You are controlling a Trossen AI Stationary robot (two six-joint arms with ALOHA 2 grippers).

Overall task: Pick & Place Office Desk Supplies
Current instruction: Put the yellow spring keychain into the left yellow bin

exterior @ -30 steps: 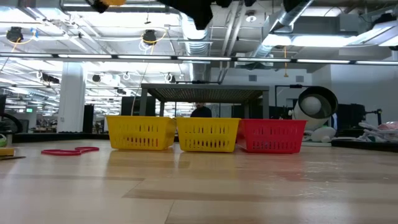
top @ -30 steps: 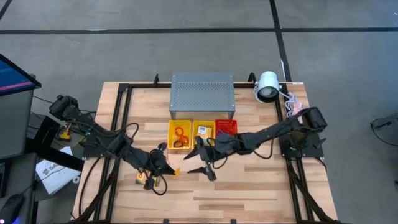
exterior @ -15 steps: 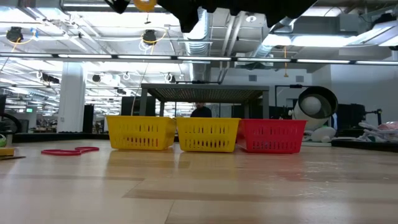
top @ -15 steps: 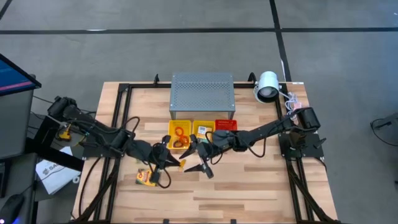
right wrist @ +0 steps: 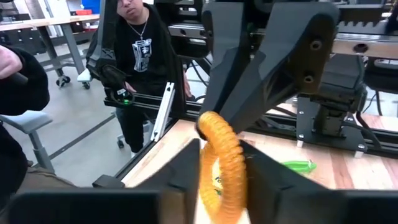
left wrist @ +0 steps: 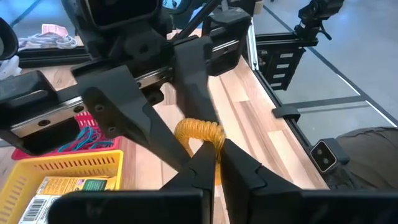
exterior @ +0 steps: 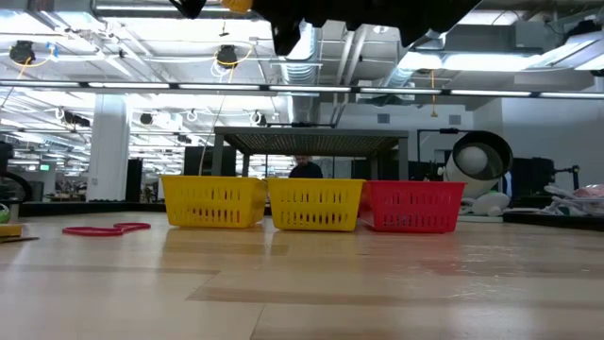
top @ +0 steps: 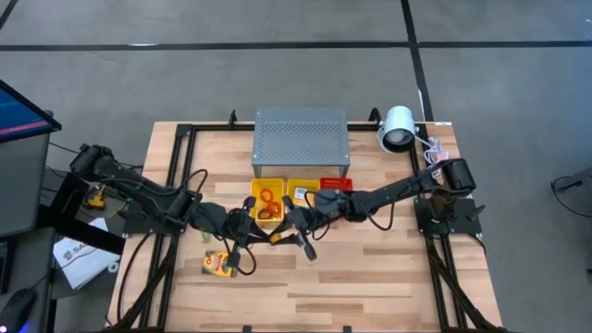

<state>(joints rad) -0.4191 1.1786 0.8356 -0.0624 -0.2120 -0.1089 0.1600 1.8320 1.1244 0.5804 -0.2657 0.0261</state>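
A coiled orange band loop (left wrist: 200,132) hangs in the air between my two grippers, in front of the baskets. My left gripper (left wrist: 217,163) reaches in from the table's left and is shut on it. My right gripper (right wrist: 224,180) reaches in from the right, its fingers closed in on the same loop (right wrist: 222,155). From above, the band (top: 272,238) shows as a small orange spot between the two hands. A yellow-and-green card box (top: 219,265) lies flat on the table below my left arm. A red band (exterior: 106,229) lies on the wood at the left. My left gripper pinches one side of the orange loop (left wrist: 215,154) between its two fingers, coming about level from the table's left. The loop stands out past the fingers, lifted clear of the table. My right gripper has a finger (right wrist: 186,163) on each side of the loop's opposite side (right wrist: 231,163), coming about level from the table's right. The loop stands between them, clear of the table.
Two yellow mesh baskets (top: 266,202) (top: 303,194) and a red one (top: 337,190) stand in a row just behind the grippers, with a grey perforated box (top: 302,139) behind them. A white lamp (top: 398,128) is at the far right. A person (right wrist: 134,43) sits beyond the table.
My left gripper has carried the orange band toward the baskets and slightly up, off from above the card box. My right gripper has come toward the table's left onto the band, and its wide-spread fingers have shut in on it.
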